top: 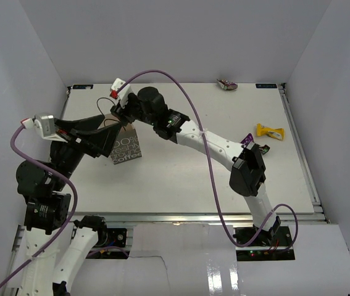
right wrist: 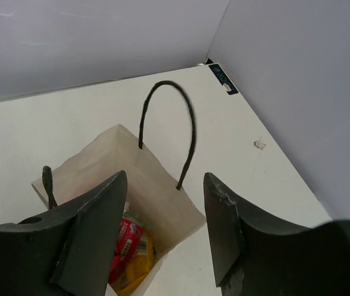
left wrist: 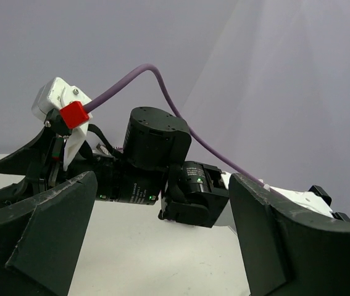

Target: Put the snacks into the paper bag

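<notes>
We read this as the release step. The right gripper (right wrist: pixel 165 185) hangs directly over the open mouth of the paper bag (top: pixel 127 148), its jaws parted to a middling gap with nothing between them. In its wrist view a red packet (right wrist: pixel 124 243) and a yellow wrapper (right wrist: pixel 139 266) lie at the bottom of the bag. The bag stands in the far-left part of the worktop (top: pixel 181 185), one black cord handle (right wrist: pixel 165 123) arching up on its far side. The left gripper (left wrist: pixel 162 182) sits just beside the bag on the near-left side, spread as wide as it goes and holding nothing. We take it to be steadying or guarding the bag, though we cannot see any contact. Snacks remain outside: a yellow packet (top: pixel 268 131) near the right edge and a purple packet (top: pixel 227 84) at the far edge, right of the middle. A scrap of purple also shows beside the right arm's elbow, too small for us to name. The next move, as we judge it, calls for lifting the right gripper straight up clear of the handle, so the light bag is not tipped, then swinging across to the yellow packet. The bag's side carries pale print, and its lowest line seems to read "coffee". The rest, like the small blue sticker (right wrist: pixel 221 78) at the far corner, is unreadable.
</notes>
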`<action>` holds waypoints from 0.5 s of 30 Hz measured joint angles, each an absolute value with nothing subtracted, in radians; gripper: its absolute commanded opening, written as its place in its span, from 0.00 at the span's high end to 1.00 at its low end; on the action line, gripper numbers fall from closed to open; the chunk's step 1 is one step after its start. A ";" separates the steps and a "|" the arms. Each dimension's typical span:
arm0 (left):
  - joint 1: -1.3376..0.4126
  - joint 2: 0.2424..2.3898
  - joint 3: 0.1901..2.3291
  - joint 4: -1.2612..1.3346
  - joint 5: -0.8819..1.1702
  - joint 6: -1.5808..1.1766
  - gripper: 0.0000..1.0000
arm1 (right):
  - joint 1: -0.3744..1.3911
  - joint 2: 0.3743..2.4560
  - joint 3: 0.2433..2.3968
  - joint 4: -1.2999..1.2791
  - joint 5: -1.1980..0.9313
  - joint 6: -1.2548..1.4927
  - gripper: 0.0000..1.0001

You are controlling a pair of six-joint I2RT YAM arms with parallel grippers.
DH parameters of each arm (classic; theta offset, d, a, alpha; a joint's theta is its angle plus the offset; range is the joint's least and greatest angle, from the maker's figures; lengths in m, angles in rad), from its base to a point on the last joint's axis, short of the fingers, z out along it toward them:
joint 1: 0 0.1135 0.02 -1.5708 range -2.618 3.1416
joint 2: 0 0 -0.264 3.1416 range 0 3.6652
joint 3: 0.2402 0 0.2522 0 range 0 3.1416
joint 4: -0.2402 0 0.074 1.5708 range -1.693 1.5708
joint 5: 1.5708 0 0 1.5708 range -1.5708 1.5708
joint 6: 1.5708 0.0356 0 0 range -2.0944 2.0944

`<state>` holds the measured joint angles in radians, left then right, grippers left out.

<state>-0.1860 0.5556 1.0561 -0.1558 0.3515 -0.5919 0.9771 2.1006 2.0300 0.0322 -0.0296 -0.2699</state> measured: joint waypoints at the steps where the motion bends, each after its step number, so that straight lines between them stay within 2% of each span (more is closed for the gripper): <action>1: -0.186 0.556 1.053 -0.156 0.353 -0.593 0.02 | 0.974 2.098 2.025 0.032 -0.031 -0.270 0.37; 3: -0.186 0.557 1.052 -0.156 0.360 -0.593 0.02 | 0.960 2.074 1.996 0.022 -0.045 -0.270 0.33; 6: -0.186 0.558 1.039 -0.149 0.379 -0.596 0.02 | 0.892 1.995 1.921 -0.057 -0.129 -0.300 0.19; 8: -0.186 0.559 1.022 -0.143 0.394 -0.603 0.02 | 0.818 1.923 1.856 -0.147 -0.232 -0.384 0.04; 10: -0.186 0.566 0.995 -0.132 0.416 -0.616 0.02 | 0.705 1.818 1.760 -0.264 -0.304 -0.467 0.10; 15: -0.186 0.641 0.934 -0.077 0.495 -0.664 0.02 | 0.438 1.621 1.472 -0.519 -0.375 -0.634 0.10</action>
